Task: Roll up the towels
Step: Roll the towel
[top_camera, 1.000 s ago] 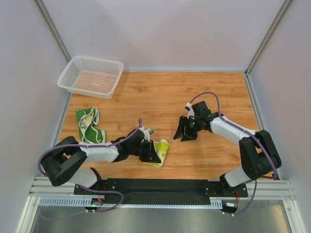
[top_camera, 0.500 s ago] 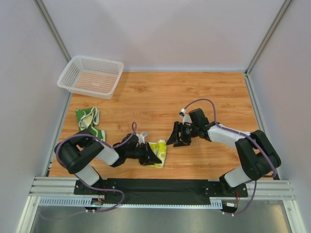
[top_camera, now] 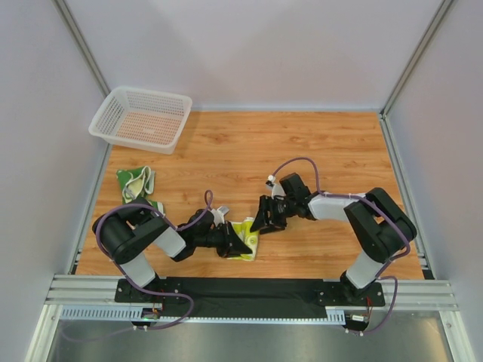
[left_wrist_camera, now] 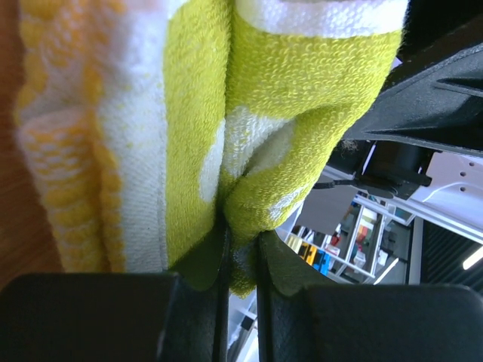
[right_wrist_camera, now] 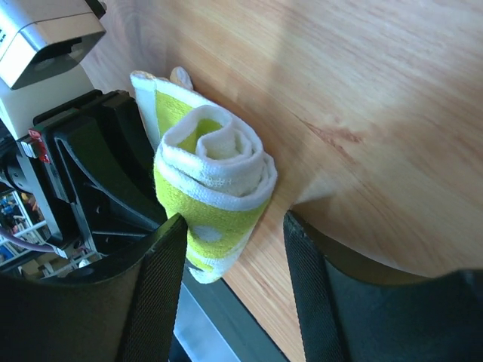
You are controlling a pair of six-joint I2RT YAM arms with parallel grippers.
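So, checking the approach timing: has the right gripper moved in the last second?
Yes. Against the fixed white basket, the right gripper has shifted left and slightly downward in the top view, closing on the yellow-green towel.

The lime towel (right_wrist_camera: pixel 215 170) at the black left gripper (left_wrist_camera: pixel 241 260) is yellow-green with white dots and a white border. Its part left of the fingers is woven yellow-orange and white. The right gripper (top_camera: pixel 264 224) is black too. Far left of both, the green towel (top_camera: pixel 136 192) is dark green with cream bands. The basket (top_camera: pixel 106 117) is white and the table (top_camera: pixel 302 143) is orange-brown woodgrain.
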